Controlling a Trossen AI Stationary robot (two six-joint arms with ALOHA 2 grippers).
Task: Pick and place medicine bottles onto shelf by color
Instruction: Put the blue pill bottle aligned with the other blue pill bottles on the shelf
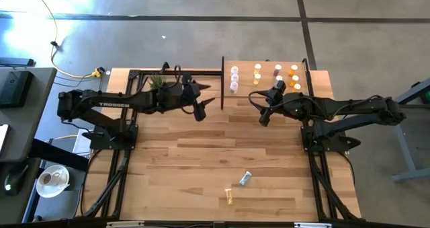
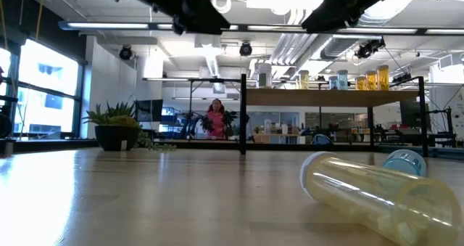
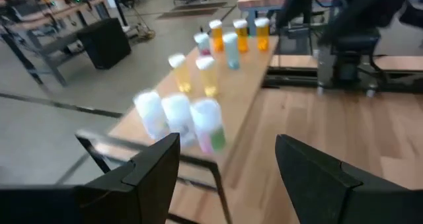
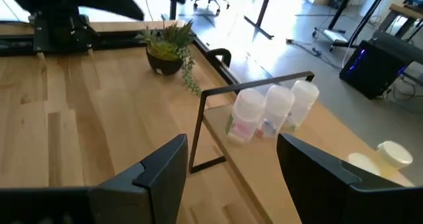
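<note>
The shelf (image 1: 269,66) stands at the table's far right, a pale board on a black frame. On it stand clear/white bottles (image 1: 234,79), yellow ones (image 1: 257,74), and orange ones (image 1: 294,77); they also show in the left wrist view (image 3: 198,118) and the right wrist view (image 4: 268,112). A yellow bottle (image 1: 230,197) and a pale blue bottle (image 1: 245,179) lie on their sides on the tabletop near the front, also in the low view (image 2: 377,195). My left gripper (image 1: 201,110) is open and empty, left of the shelf. My right gripper (image 1: 264,117) is open and empty, just in front of the shelf.
A small potted green plant (image 1: 157,82) stands at the far edge, left of the shelf, close to my left arm. A person in pink (image 2: 216,119) is far off in the room. Open tabletop (image 1: 201,154) lies between the arms and the two lying bottles.
</note>
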